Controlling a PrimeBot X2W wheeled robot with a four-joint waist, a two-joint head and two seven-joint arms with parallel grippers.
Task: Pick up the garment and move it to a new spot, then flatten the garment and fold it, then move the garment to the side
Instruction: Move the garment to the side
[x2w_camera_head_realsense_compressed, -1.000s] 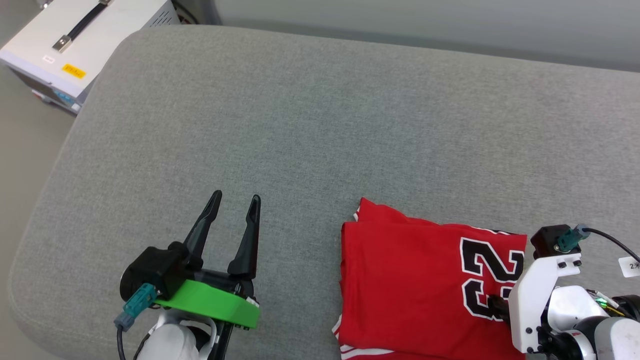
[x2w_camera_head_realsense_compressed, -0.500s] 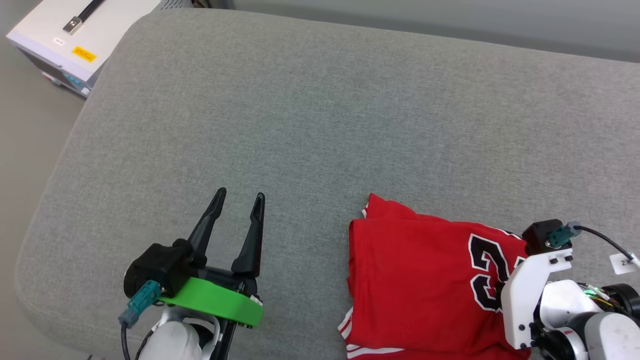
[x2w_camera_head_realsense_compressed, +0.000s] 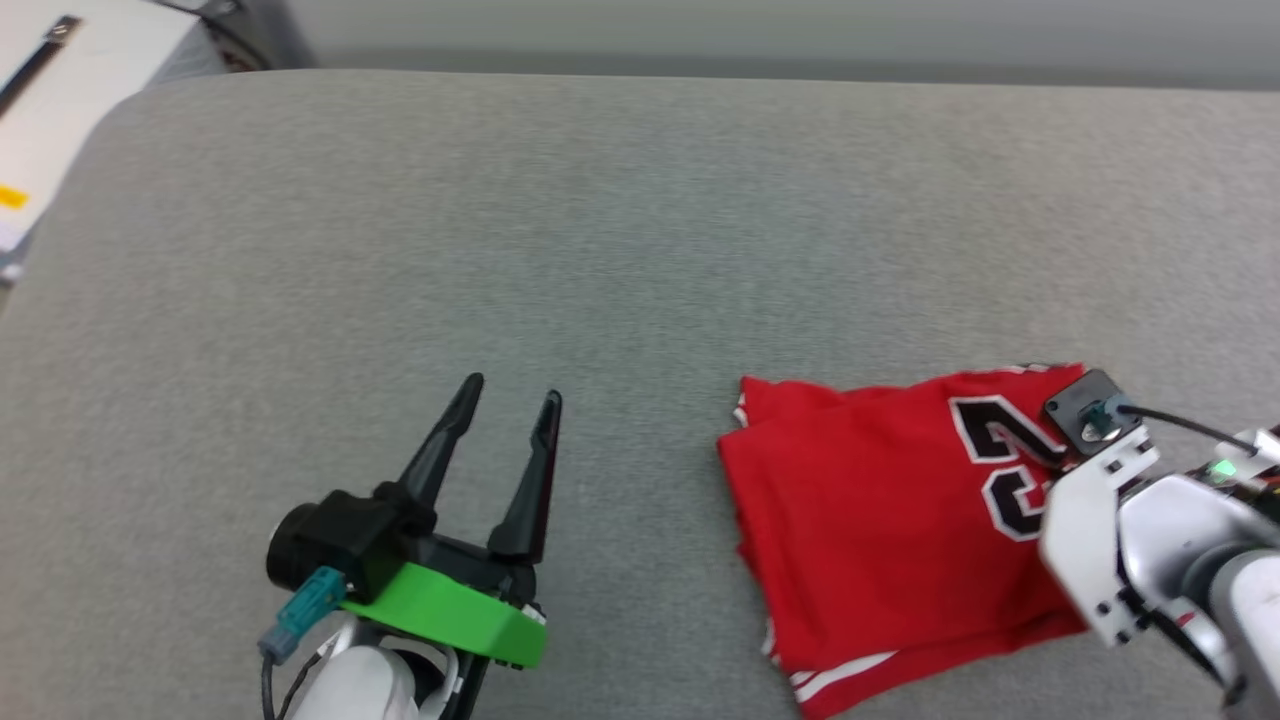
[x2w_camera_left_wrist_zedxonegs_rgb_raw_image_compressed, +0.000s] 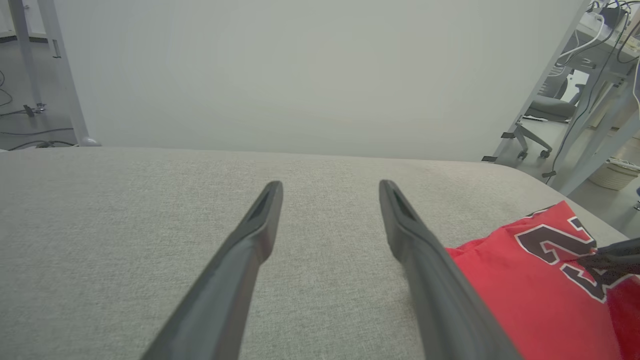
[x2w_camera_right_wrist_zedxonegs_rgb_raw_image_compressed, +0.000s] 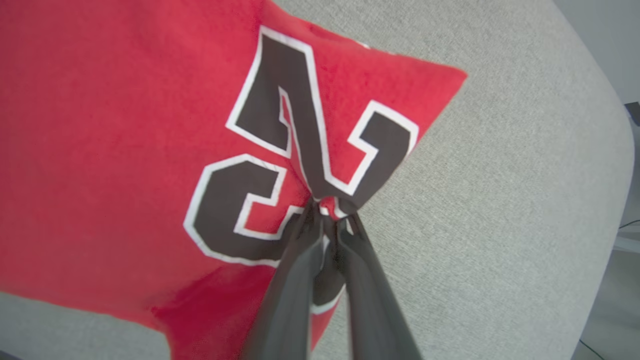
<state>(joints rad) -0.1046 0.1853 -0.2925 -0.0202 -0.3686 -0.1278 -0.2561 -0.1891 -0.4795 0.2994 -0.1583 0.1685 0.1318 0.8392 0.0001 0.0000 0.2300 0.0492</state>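
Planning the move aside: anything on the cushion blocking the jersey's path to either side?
The right gripper is shut on the red jersey at its number print. No loose object shows on the grey cushion. The open left gripper is to the jersey's left, apart from the fabric.

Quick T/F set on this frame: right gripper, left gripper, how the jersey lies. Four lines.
1. The right gripper is shut on the garment. True.
2. The left gripper holds a sleeve. False: it is open and empty above the grey cushion.
3. The garment lies spread out, unfolded. False: it is folded in layers.
4. The pinch is on the dark lettering. True.
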